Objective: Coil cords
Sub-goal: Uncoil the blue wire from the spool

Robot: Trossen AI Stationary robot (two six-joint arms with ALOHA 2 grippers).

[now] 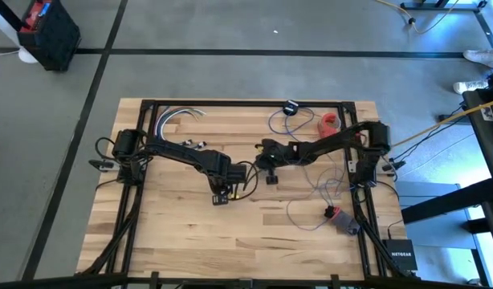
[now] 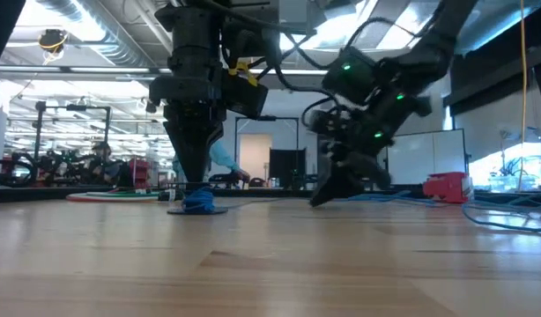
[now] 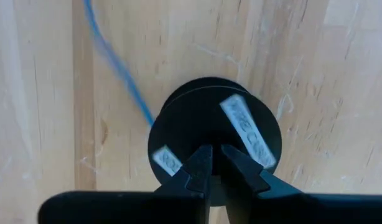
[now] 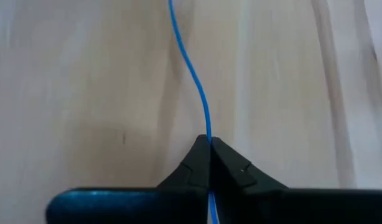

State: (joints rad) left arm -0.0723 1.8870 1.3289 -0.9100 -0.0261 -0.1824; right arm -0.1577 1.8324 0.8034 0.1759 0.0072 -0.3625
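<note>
A thin blue cord [image 1: 311,197] lies in loose loops on the wooden table's right half. One end runs to a round black disc [image 3: 197,118] with white labels, which lies flat on the table. My left gripper [image 1: 221,197] stands over the disc, shut and pointing down. Blue windings [image 2: 198,202] sit bunched round its fingertips just above the disc [image 2: 198,212]. My right gripper [image 1: 264,152] slants down to the table a little to the right and farther back, shut on the cord [image 4: 197,81]. My left gripper rests its shut fingertips [image 3: 200,163] on the middle of the black disc, from above, pointing straight down. The disc lies flat on the table. Whether anything is pinched between the tips is hidden by the fingers themselves. My right gripper pinches a single strand of the blue cord [image 4: 208,138] between its two fingertips. The fingers slant down from the table's right side and lie along the strand. The cord runs on ahead over the table, gently curved and slack.
A red object [image 1: 331,123] and a small black item [image 1: 291,107] lie at the far right. A red-and-grey object [image 1: 340,218] lies near the right rail. Pale cables [image 1: 178,116] curve at the far left. Black frame rails [image 1: 246,103] border the table.
</note>
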